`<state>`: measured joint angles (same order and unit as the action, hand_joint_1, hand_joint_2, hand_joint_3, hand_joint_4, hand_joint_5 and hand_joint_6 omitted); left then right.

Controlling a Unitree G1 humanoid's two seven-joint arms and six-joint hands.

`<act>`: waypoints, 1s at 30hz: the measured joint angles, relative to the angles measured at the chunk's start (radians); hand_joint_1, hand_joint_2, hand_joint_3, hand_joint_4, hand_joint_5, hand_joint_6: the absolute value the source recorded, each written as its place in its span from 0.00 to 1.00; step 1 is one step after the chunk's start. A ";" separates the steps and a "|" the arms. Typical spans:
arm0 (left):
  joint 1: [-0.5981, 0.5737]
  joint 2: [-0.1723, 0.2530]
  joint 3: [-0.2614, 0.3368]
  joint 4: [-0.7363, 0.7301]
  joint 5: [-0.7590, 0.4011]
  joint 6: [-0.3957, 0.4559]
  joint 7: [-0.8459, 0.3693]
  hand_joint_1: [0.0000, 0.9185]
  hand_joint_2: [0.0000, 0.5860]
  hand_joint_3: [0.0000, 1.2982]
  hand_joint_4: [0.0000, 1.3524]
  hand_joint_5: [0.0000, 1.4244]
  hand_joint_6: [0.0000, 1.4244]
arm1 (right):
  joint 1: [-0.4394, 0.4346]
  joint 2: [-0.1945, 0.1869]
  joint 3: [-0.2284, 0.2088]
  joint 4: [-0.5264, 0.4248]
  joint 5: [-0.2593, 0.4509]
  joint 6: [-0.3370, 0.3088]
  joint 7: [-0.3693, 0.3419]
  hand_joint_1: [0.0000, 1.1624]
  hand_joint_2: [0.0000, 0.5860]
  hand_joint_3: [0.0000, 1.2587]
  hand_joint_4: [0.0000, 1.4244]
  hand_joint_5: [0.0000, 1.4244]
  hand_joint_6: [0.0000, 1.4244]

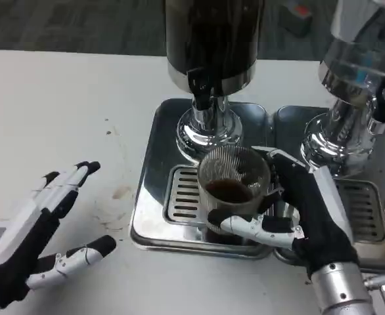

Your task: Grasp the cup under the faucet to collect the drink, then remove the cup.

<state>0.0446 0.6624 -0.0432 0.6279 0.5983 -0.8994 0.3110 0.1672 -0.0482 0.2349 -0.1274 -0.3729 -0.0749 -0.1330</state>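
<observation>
Under the faucet [201,84], right hand [304,210] fingers [251,226] hold cup [235,187] of dark drink [228,191].

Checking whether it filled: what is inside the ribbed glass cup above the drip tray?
The cup holds a shallow layer of dark drink. The right hand wraps its near side, hiding the cup's base above the drip tray.
</observation>
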 measured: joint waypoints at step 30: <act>0.340 0.066 0.042 -0.376 0.136 0.165 0.073 0.00 0.24 0.00 0.00 0.00 0.00 | 0.170 -0.086 0.054 -0.279 -0.003 0.044 0.170 0.86 0.36 0.39 0.45 0.47 0.56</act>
<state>0.3848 0.7285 -0.0016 0.2524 0.7344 -0.7343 0.3836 0.3371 -0.1340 0.2890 -0.4064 -0.3761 -0.0313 0.0366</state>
